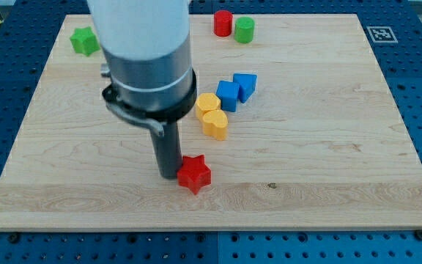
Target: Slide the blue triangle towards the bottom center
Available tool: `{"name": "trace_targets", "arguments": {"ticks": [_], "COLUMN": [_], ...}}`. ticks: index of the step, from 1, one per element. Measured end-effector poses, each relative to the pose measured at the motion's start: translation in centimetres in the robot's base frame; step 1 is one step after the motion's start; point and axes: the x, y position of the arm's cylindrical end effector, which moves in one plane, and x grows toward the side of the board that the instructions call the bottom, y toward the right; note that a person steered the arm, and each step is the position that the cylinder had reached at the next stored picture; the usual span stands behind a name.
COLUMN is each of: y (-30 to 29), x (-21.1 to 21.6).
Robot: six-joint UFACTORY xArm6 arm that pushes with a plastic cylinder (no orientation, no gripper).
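The blue triangle [246, 86] lies a little above the board's middle, touching a blue cube [228, 94] on its left. My tip [169, 175] rests on the board near the view's bottom centre, far below and left of the blue triangle. It touches the left side of a red star [194, 174].
Two yellow blocks [211, 115] sit just left of and below the blue cube. A red cylinder [223, 23] and a green cylinder [244, 29] stand at the view's top. A green star [84, 41] lies at the top left. The wooden board [328, 147] has edges all round.
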Motion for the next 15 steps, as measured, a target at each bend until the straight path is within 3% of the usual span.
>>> {"name": "trace_targets", "arguments": {"ticks": [3,4,8,9,10,13,15], "y": [-0.7,-3.2,-1.5,-1.1,-1.0,4.4,7.3], "x": [0.7,-3.6,-7.6,-12.3,-13.8,-19.8,-19.7]}}
